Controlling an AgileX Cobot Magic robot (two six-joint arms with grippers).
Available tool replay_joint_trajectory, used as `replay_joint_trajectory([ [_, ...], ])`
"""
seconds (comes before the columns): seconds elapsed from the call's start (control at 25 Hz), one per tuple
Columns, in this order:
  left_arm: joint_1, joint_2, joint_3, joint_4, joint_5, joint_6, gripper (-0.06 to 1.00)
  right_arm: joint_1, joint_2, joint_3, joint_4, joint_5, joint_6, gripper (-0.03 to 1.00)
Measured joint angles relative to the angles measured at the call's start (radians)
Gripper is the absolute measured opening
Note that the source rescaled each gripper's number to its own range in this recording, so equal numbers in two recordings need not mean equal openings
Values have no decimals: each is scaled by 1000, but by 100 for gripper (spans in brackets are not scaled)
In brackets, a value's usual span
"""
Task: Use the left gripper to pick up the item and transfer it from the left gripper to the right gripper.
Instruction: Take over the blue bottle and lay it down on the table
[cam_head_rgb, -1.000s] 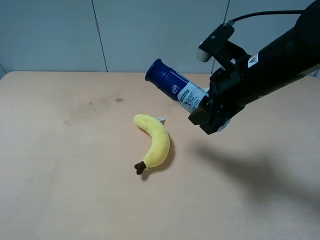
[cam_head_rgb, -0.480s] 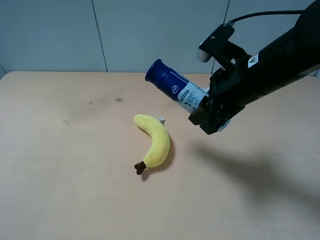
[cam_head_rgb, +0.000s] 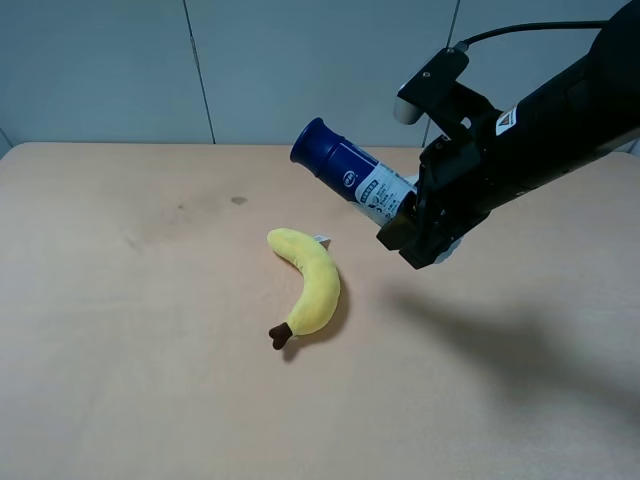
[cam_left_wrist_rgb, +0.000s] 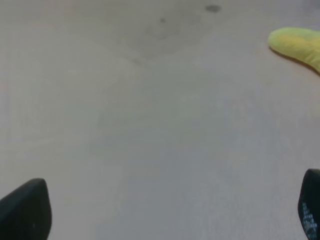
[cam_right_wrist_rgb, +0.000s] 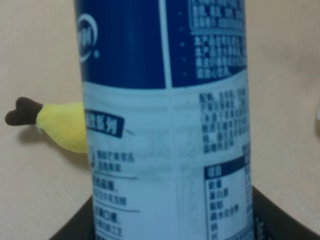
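The item, a slim can (cam_head_rgb: 345, 172) with a dark blue top and a white printed lower body, is held tilted in the air above the table. My right gripper (cam_head_rgb: 408, 215) is shut on its white end, with the blue end pointing up and to the left. In the right wrist view the can (cam_right_wrist_rgb: 170, 115) fills the frame between the dark fingers (cam_right_wrist_rgb: 280, 222). My left gripper (cam_left_wrist_rgb: 167, 220) shows only in its wrist view. Its two black fingertips (cam_left_wrist_rgb: 25, 210) stand far apart, open and empty, high over the table. The left arm is out of the exterior view.
A yellow plush banana (cam_head_rgb: 310, 280) lies on the tan table (cam_head_rgb: 120, 350) below and left of the can. It also shows in the left wrist view (cam_left_wrist_rgb: 295, 42) and behind the can in the right wrist view (cam_right_wrist_rgb: 60, 125). A grey wall stands behind.
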Motion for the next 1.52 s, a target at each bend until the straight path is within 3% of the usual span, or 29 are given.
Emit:
replay_joint_trajectory([
  [0.24, 0, 0, 0, -1, -6, 0, 97, 0, 0, 0, 0, -1, 37, 8],
  [0.44, 0, 0, 0, -2, -6, 0, 96, 0, 0, 0, -52, 45, 190, 8],
  [0.72, 0, 0, 0, -2, -7, 0, 96, 0, 0, 0, -185, 119, 528, 8],
  [1.24, 0, 0, 0, -2, -7, 0, 96, -3, 0, 13, -483, 92, 1180, 8],
  [1.36, 0, 0, 0, -2, -7, 0, 96, -19, 0, 39, -534, 94, 1215, 8],
  [1.52, 0, 0, 0, -2, -8, 0, 96, -62, 0, 84, -546, 87, 1171, 8],
])
